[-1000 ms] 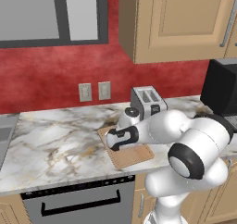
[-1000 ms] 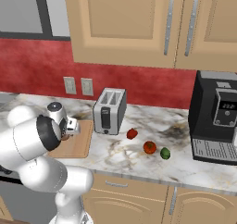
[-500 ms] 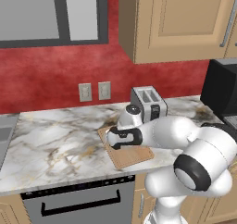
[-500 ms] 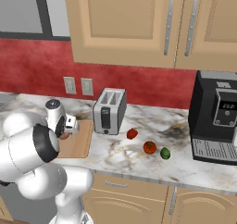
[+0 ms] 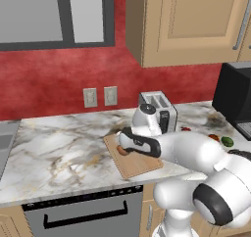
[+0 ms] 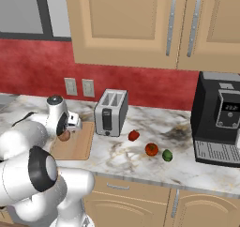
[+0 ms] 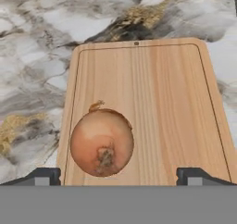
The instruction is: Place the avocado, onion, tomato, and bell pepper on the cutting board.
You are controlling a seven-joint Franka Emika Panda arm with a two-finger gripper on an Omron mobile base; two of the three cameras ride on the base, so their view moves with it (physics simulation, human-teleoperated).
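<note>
Veined marble counter [image 7: 41, 70] — grained board [image 7: 162, 107], round papery onion [image 7: 102, 142]

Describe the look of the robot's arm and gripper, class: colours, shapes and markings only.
The arm is glossy white with rounded, bulbous links and dark grey-black joint rings. The gripper has two small dark grey, blocky finger tips. No cables or markings are visible.

Likely home kitchen: toaster [image 6: 111, 111], marble counter [image 5: 59, 153], cabinets [image 6: 136, 26].
</note>
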